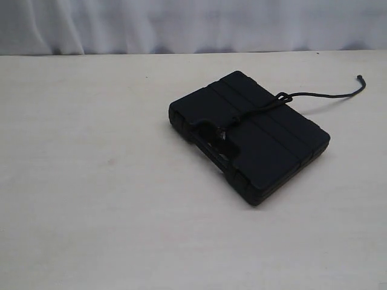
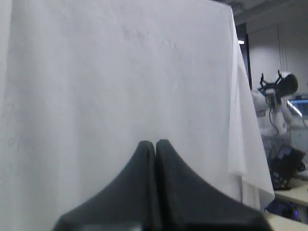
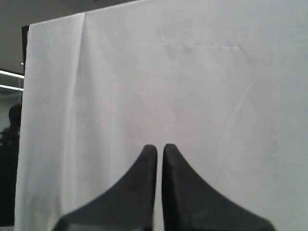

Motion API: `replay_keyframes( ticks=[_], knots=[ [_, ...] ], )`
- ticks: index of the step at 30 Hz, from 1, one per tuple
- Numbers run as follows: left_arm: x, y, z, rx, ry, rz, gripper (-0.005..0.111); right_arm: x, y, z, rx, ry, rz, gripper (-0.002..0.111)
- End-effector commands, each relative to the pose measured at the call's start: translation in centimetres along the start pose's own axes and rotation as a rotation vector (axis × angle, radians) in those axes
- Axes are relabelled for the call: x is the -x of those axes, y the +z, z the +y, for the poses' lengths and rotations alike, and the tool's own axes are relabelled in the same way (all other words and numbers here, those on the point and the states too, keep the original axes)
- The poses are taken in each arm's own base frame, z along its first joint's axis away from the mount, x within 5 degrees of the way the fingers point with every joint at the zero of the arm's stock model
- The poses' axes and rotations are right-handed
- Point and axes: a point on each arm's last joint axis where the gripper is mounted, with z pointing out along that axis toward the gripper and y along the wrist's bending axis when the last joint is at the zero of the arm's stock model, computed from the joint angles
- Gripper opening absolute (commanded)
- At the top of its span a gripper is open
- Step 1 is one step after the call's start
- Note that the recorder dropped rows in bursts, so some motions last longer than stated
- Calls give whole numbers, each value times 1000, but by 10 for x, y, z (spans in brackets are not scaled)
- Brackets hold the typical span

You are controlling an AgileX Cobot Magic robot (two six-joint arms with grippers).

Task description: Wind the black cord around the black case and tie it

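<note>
The black case (image 1: 266, 145) lies flat on the table, right of the middle, in the exterior view. The black cord (image 1: 326, 95) runs across its lid from the handle slot to a small knot (image 1: 282, 96) at the far edge. Its loose tail trails right over the table to a blunt tip (image 1: 361, 77). Neither gripper appears in the exterior view. My left gripper (image 2: 155, 143) is shut and empty, facing a white curtain. My right gripper (image 3: 160, 147) also faces the curtain, its fingers almost touching with only a hairline gap and nothing between them.
The pale table (image 1: 91, 181) reaches back to a white curtain (image 1: 193, 24). In the left wrist view, another robot and desks (image 2: 276, 96) show past the curtain's edge. A dark room shows beside the curtain (image 3: 192, 72) in the right wrist view.
</note>
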Motion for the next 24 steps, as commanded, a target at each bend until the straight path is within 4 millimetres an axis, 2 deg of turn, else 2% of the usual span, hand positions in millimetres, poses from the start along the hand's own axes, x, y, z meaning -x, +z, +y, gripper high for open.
replay_keyframes(
  ticks=[1,6,8,10,17,24],
  knots=[
    [11,-30,1,15,-33,-102,0,7,-28,14,-26,48,-68,4],
    [4,-59,9,107,-39,-194,0,11,-61,29,-55,-125,-140,4],
    [-6,-66,11,138,-41,-203,0,7,-68,31,-69,-140,-136,4],
    [-18,-68,13,155,-57,-187,0,-2,-66,24,-91,-106,-119,4],
    [-67,-63,13,167,-109,-55,0,-69,-53,-11,-166,53,64,4],
    [-119,-64,13,183,-157,88,0,-149,-56,-42,-258,109,277,4]
  ],
)
